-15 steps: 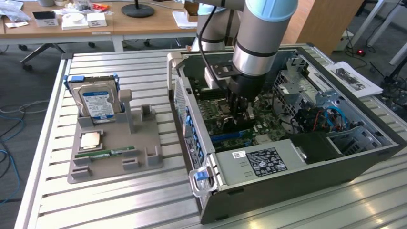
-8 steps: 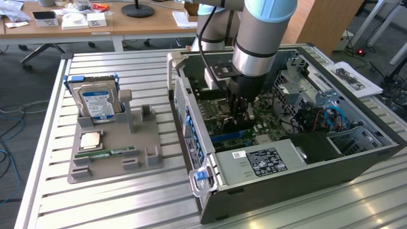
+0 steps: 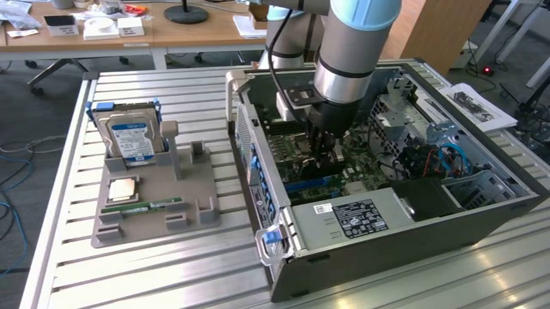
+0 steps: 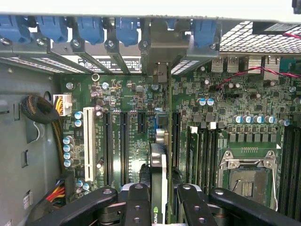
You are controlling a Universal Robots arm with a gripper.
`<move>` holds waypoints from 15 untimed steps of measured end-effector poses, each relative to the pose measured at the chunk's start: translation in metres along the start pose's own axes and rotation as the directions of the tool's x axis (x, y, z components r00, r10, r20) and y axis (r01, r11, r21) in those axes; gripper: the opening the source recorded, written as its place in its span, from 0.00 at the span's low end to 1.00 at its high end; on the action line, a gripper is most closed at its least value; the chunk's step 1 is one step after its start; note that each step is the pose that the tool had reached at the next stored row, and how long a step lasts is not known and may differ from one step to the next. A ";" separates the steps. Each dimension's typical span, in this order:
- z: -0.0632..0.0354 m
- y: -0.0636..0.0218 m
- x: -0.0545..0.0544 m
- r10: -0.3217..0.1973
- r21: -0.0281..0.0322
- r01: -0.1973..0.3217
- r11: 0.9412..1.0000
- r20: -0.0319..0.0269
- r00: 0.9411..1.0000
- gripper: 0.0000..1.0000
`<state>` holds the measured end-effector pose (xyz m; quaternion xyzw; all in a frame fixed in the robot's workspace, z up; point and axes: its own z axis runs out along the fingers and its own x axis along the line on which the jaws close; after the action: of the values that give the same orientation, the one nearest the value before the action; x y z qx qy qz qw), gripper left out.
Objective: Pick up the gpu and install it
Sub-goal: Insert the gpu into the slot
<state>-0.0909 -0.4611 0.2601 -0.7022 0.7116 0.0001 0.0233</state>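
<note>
Claw (image 3: 326, 151) and card are down inside the open computer case (image 3: 404, 219). From the wrist view you can see that the claw (image 4: 160, 200) is clamped on the gpu (image 4: 159, 157). Its black fingers (image 4: 137, 202) press one on each face, and the card stands edge-on and upright between them. Directly beneath the claw lies the green motherboard (image 4: 122, 99), and the gpu's lower edge runs in line with the black expansion slots (image 4: 124, 141); you cannot tell whether it is seated in one. Ahead of the fingertips, the card's far end reaches the rear slot openings under the row of blue latches (image 4: 89, 28). To one side of the claw stands the white slot (image 4: 88, 141), to the other the CPU socket (image 4: 249, 176). Well apart from the claw, toward the exterior view's left, the grey holder (image 3: 185, 215) on the slatted table (image 3: 69, 277) carries a hard drive (image 3: 133, 138), a RAM stick (image 3: 142, 207) and a CPU (image 3: 122, 188).
</note>
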 end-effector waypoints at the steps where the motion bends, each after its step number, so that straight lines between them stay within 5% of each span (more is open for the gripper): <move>1: 0.0000 0.0000 0.000 0.000 0.000 0.000 1.000 0.000 1.000 0.27; 5: 0.0001 -0.0010 0.000 0.000 -0.007 0.000 1.000 0.000 1.000 0.27; 15: 0.0000 -0.0012 0.000 0.000 -0.009 0.000 1.000 0.000 1.000 0.27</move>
<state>-0.0897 -0.4611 0.2601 -0.7023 0.7116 0.0033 0.0200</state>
